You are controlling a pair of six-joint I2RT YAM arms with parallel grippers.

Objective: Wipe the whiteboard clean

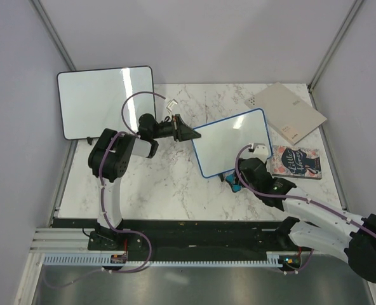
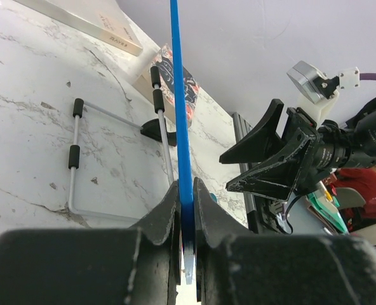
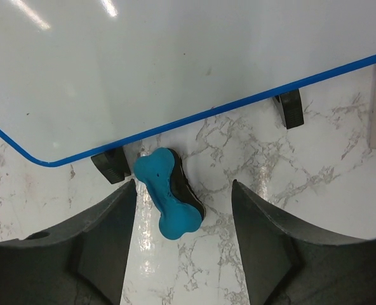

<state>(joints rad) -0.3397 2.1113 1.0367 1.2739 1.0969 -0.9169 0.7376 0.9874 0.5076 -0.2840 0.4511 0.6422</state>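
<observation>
Whiteboard: the whiteboard [image 1: 232,143] has a blue frame. It sits in the middle of the tabletop [image 1: 169,190], a little to the right, and its white face looks plain and shiny.
How it stands: it is up on its edge, on small black feet [image 3: 110,166], with a wire stand [image 2: 77,159] behind it.
Left tool: the left tool [image 2: 187,190] is clenched on the whiteboard's blue rim [image 2: 178,95]. One finger is on each side of the thin edge, at the board's left end.
Right tool: the right tool [image 3: 181,184] is released and its fingers are spread wide. It hangs low over the tabletop, just in front of the whiteboard's bottom edge.
Eraser: a blue, bone-shaped eraser [image 3: 170,200] with a black underside lies flat on the tabletop. It is between the right tool's fingers but touches neither one. One end is close to a black foot.
Big board: a big board [image 1: 105,101] with a black frame is at the far left corner.
Books: a tan book [image 1: 289,111] lies at the far right. A picture book [image 1: 296,162] lies just right of the whiteboard.
</observation>
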